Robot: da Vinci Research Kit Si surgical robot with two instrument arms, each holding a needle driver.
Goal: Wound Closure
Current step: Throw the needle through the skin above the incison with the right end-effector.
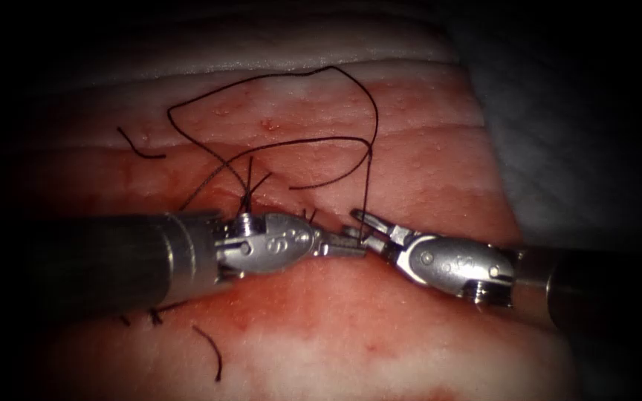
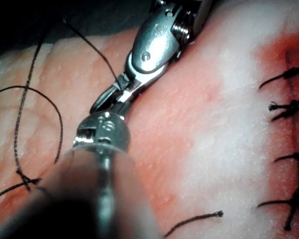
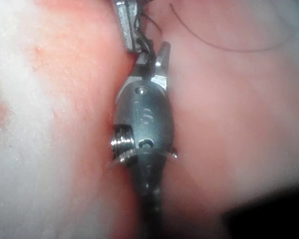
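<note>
Endoscope view: tissue (image 1: 321, 334), reddened band across the middle. Left end effector (image 1: 347, 249) lies over that band, jaws clenched at the tip; whether thread sits between them cannot be told. Right end effector (image 1: 362, 226) meets it tip to tip, jaws parted, with the thread (image 1: 369, 186) running down between them. The thread loops widely over the tissue beyond both tools. Cut ends of thread (image 1: 213, 353) lie on the near side.

Left wrist view: right end effector (image 2: 109, 97) parted around thread (image 2: 97, 52); stitches (image 2: 289, 107) line the cut.

Right wrist view: right end effector (image 3: 149, 55), thread (image 3: 149, 45) at its jaws. Needle not identifiable.
</note>
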